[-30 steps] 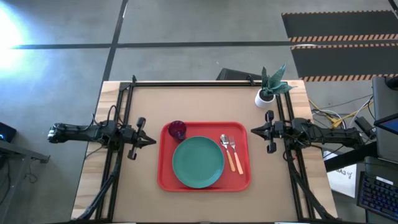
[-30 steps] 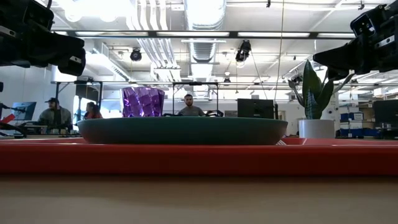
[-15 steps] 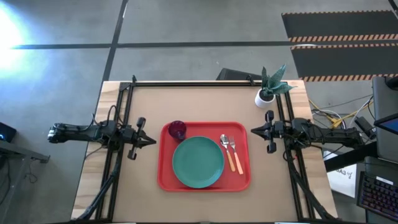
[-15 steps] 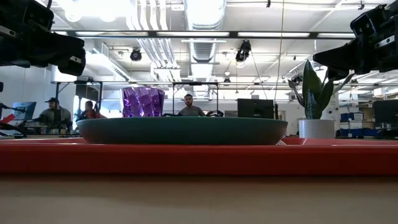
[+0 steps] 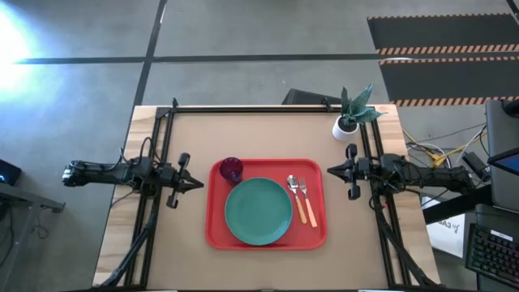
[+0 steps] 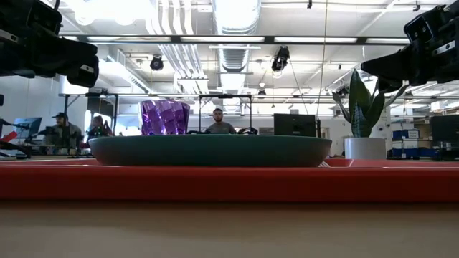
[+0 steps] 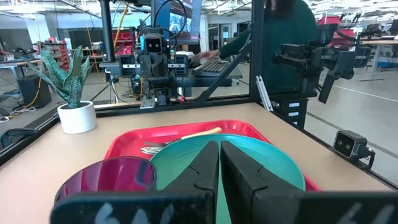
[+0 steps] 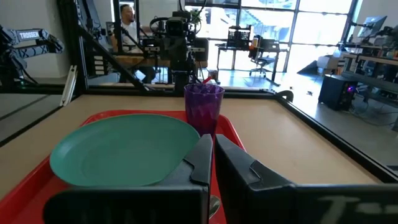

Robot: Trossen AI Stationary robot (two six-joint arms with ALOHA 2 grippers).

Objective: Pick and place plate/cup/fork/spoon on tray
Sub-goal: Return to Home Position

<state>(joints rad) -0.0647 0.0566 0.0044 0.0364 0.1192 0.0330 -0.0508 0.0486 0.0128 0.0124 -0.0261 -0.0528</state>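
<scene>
The red tray (image 5: 217, 235) lies in the middle of the table. On it rest the teal plate (image 5: 258, 211), the purple cup (image 5: 231, 169) at its far left corner, and the spoon (image 5: 297, 197) and fork (image 5: 306, 199) side by side at its right. My left gripper (image 5: 197, 183) hovers shut just left of the tray, above the table. My right gripper (image 5: 331, 170) hovers shut just right of the tray. Both are empty. The plate (image 7: 249, 165) and cup (image 7: 109, 180) also show in the left wrist view.
A white pot with a green plant (image 5: 349, 118) stands at the table's far right corner. Black frame rails (image 5: 154, 203) run along the table's left and right sides. People sit in the room behind the table (image 6: 219, 122).
</scene>
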